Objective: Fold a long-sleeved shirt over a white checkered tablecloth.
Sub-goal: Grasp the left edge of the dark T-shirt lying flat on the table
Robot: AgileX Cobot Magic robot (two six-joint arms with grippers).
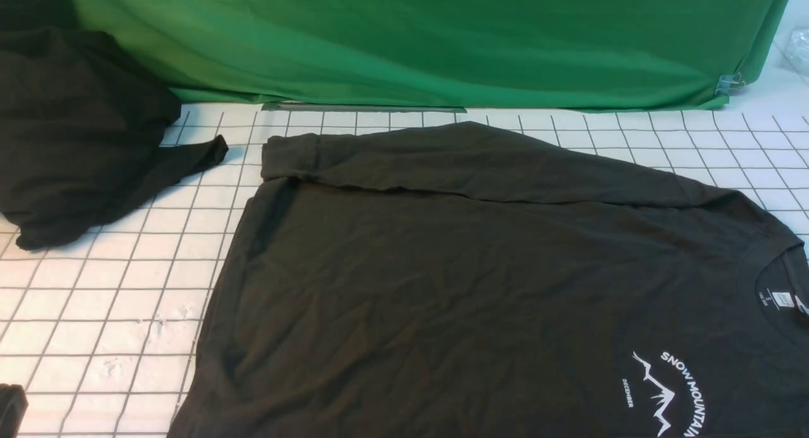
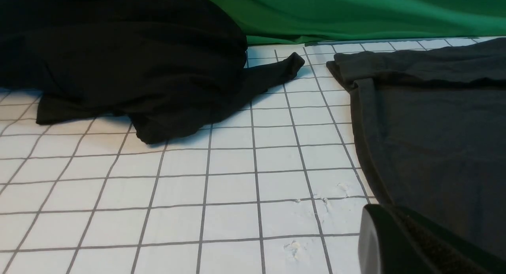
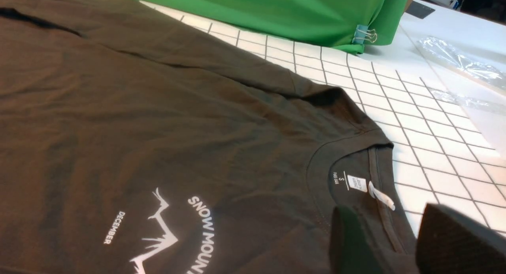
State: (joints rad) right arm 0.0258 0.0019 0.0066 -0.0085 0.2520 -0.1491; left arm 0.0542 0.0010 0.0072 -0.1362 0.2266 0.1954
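Observation:
The long-sleeved shirt (image 1: 480, 280) lies flat on the white checkered tablecloth (image 1: 107, 311), collar to the right and the white mountain print near the front right. Its far sleeve (image 1: 455, 160) is folded across along the back edge. My left gripper (image 2: 379, 230) is shut with nothing in it, well above the tablecloth just beside the shirt's left hem (image 2: 365, 155); only its dark tip (image 1: 10, 409) shows in the front view. My right gripper (image 3: 395, 246) is open, held well above the table. It is out of the front view.
A blacker, shapeless heap of cloth (image 1: 76, 128) sits at the back left, one end reaching toward the shirt's folded cuff. The green backdrop (image 1: 442, 40) hangs along the far edge, clipped at the right (image 3: 363, 34). Clear plastic (image 3: 462, 64) lies beyond the tablecloth's right side.

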